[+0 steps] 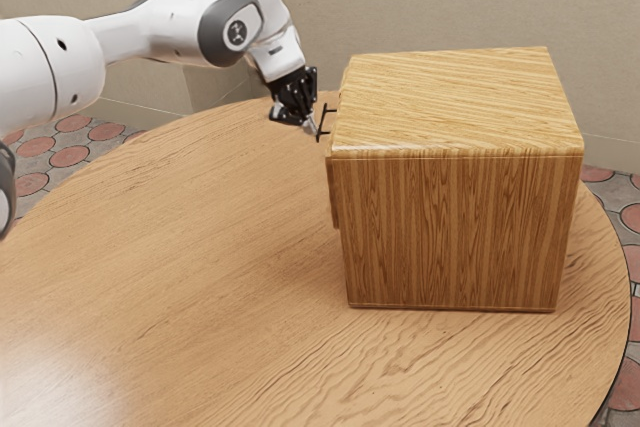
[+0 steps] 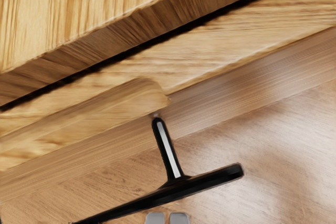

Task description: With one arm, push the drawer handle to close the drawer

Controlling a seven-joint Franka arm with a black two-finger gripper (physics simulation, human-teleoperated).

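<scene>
One wooden cabinet stood upright on one round table, its front toward the exterior view's left. One black handle stuck out from that side, and one gripper was right by it, tilted down toward its bar. The jaws were closed, two grey tips side by side with nothing gripped. What the drawer held could not be seen, nor could I tell how far out it stood. The exterior view showed two posts on the handle; the wrist view showed one, meeting the long bar.
</scene>
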